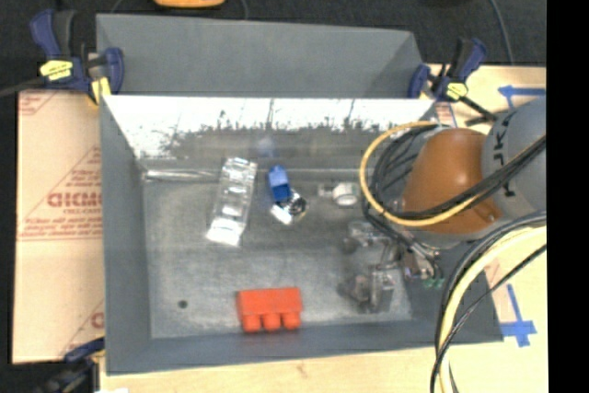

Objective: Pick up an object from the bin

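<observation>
Judging from how the things lie, the task is taken to be at an early stage: nothing is seen lifted out, and the grasp and the lift are not yet done. The gripper (373, 283) is seen low in the right part of the bin (124, 216), close above the floor and toward the front wall, under the orange cover (451, 184) of the wrist. Whether it is wide or narrow cannot be told, because its metal parts are mixed with the grey floor behind them. No thing is seen held in it, and no thing can be made out directly below it.

The nearest thing is an orange-red block (270, 308), which lies flat to the left of the gripper, near the front wall and apart from it. A small silver round thing (342, 193) is placed behind the gripper, toward the back wall. Further left, a small white-and-dark thing (291, 210) and a small blue thing (278, 181) lie just beside each other. A clear plastic packet (232, 201) is found beyond them, well apart from the gripper. Which one is to be picked cannot be said.
</observation>
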Available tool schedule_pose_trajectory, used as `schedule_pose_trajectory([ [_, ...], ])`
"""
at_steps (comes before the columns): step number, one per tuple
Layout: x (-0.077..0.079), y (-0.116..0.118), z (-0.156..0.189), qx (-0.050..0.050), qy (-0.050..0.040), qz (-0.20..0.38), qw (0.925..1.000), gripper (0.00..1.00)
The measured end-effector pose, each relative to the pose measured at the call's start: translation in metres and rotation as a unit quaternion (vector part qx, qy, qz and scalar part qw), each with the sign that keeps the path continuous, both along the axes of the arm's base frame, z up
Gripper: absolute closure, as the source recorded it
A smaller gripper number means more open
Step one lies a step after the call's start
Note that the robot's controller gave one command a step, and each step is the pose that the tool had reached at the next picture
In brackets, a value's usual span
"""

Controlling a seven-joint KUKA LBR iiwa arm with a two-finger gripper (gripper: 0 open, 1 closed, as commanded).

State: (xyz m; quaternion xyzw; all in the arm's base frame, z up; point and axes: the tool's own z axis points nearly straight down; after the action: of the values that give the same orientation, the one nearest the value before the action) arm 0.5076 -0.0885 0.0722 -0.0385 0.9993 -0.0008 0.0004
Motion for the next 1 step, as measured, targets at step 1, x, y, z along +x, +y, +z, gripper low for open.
schedule_pose_trajectory([
  [1,0.0025,0.0013,0.0003,0.0,-0.0023,0.002,1.0,1.0],
])
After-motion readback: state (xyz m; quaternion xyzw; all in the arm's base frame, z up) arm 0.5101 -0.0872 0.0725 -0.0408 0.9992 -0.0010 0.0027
